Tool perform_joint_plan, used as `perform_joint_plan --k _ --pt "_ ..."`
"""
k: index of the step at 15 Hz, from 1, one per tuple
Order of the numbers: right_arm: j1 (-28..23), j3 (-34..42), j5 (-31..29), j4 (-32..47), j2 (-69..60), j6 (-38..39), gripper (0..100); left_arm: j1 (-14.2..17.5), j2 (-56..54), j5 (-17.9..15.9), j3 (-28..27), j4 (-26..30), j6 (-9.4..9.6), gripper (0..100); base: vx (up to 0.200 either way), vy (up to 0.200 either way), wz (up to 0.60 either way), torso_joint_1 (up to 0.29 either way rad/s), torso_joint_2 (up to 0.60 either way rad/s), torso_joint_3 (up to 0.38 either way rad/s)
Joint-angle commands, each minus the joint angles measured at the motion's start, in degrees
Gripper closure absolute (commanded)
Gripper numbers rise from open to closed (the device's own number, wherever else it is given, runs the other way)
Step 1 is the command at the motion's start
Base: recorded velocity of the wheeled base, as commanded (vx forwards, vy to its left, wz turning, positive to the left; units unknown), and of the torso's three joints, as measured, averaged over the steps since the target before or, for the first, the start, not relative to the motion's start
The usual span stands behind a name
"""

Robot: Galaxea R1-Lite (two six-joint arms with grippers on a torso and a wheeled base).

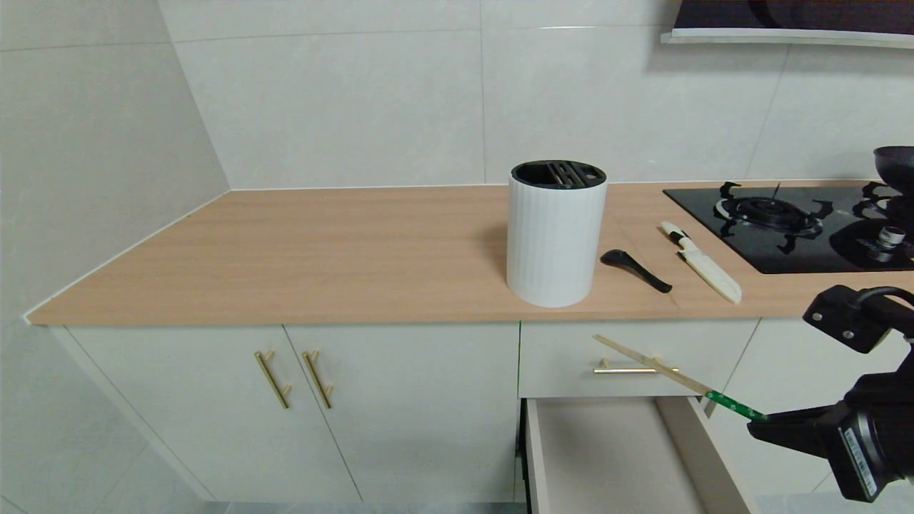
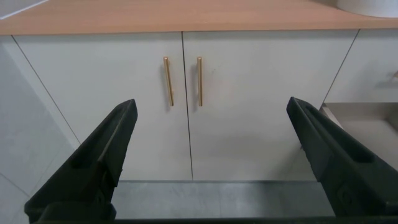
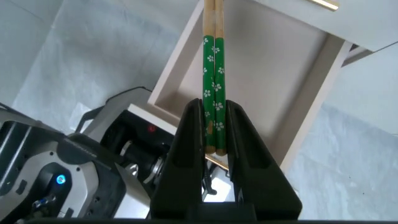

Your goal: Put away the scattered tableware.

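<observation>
Pinching slim wooden chopsticks point(image 3: 209, 62) (green floral ends): right pincer point(image 3: 214, 116).

Countertop point(image 1: 321, 250): a white ribbed holder point(image 1: 553, 246) with a black slotted top stands upright on it. A black spoon point(image 1: 634, 268) lies on the counter just right of the holder's base. A white knife point(image 1: 703, 263) lies farther right, apart from the spoon. A black gas hob point(image 1: 785, 228) sits beyond the knife.

Below and right of the holder, the right gripper point(image 1: 758, 422) holds a pair of chopsticks point(image 1: 660, 370) by their green ends. The bare tips slant up towards the holder. A drawer point(image 1: 607, 457) directly below the holder stands open. Two cupboard doors point(image 1: 300, 407) with gold handles are below the holder to its left.
</observation>
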Motion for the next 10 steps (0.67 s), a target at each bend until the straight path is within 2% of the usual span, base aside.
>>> perform_joint_plan --k 1,6,10 --pt "-0.05 0.94 -0.2 -0.83 2.14 0.01 100 0.01 0.02 0.02 0.0 0.0 0.0 0 0.0 0.0 0.0 0.0 0.0 0.0" --pt "-0.05 1.38 -0.29 -1.44 3.55 0.01 100 0.01 0.02 0.02 0.0 0.0 0.0 0 0.0 0.0 0.0 0.0 0.0 0.0" --pt "0.03 1.55 -0.29 -1.44 4.34 -0.08 100 0.01 0.02 0.02 0.0 0.0 0.0 0 0.0 0.0 0.0 -0.143 0.34 0.198"
